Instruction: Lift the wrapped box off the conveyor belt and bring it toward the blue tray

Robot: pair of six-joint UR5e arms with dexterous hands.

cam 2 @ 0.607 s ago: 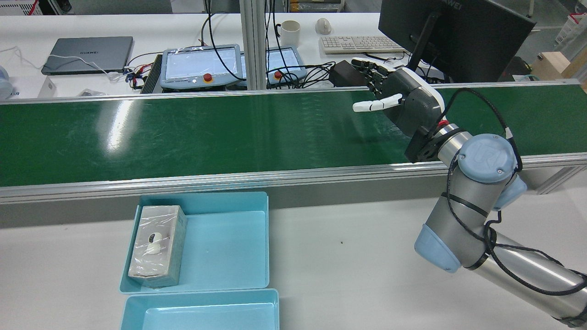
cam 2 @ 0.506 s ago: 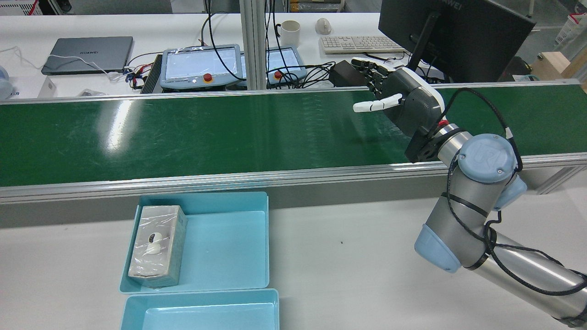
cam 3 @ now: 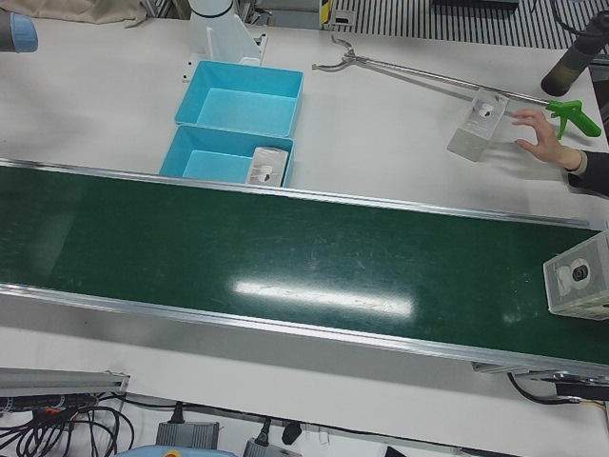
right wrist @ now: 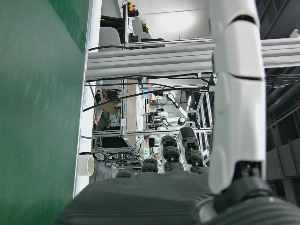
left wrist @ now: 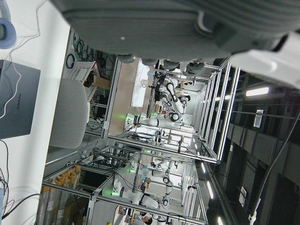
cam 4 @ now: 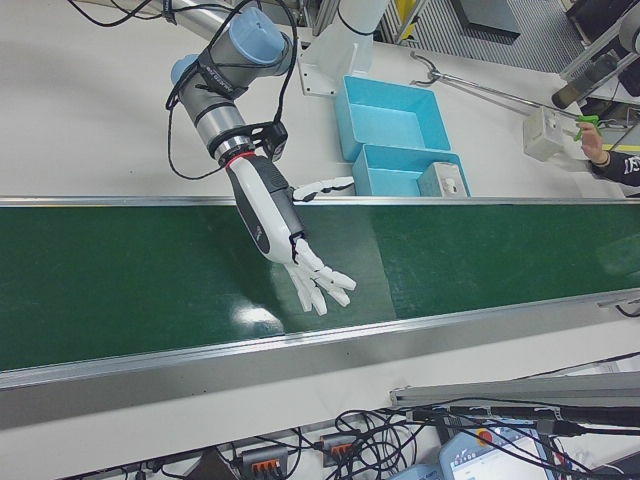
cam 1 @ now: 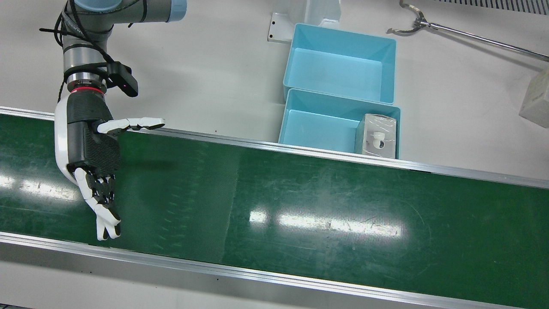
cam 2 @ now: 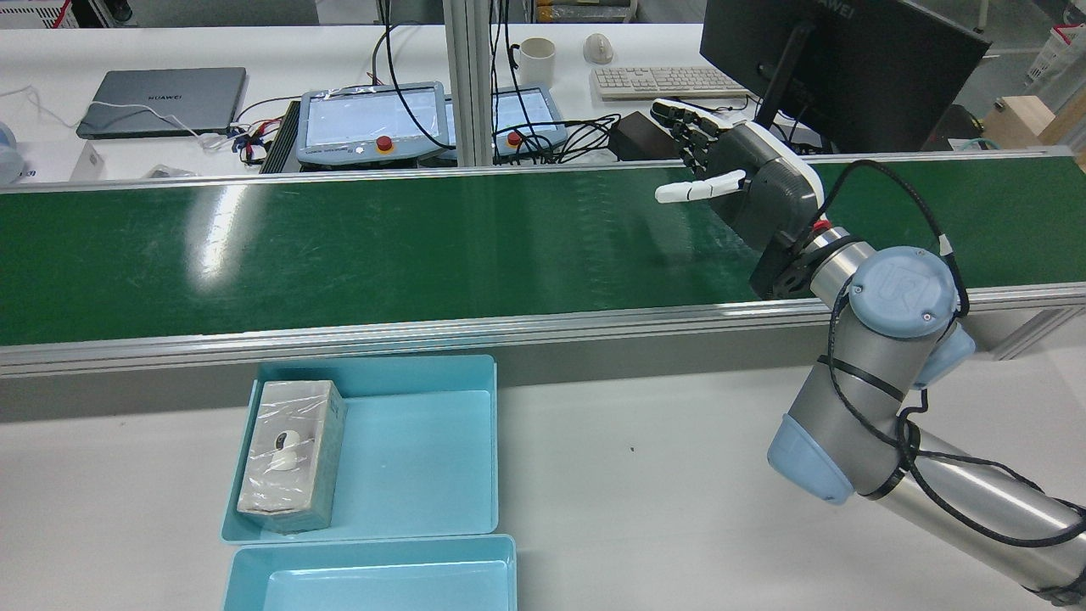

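The right hand (cam 1: 92,148) hovers over the green conveyor belt (cam 1: 300,206), fingers spread wide, holding nothing. One wrapped box (cam 1: 378,136) lies inside the blue tray (cam 1: 317,124). Another wrapped box (cam 3: 579,276) rides the belt's far end. The left hand's (left wrist: 187,28) finger state cannot be told.

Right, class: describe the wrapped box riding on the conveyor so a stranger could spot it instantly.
Find the long green conveyor belt. In the left-front view, the wrapped box sits at its far right end. Unlike the box in the blue tray or the one by the person's hand, it alone lies on the belt.
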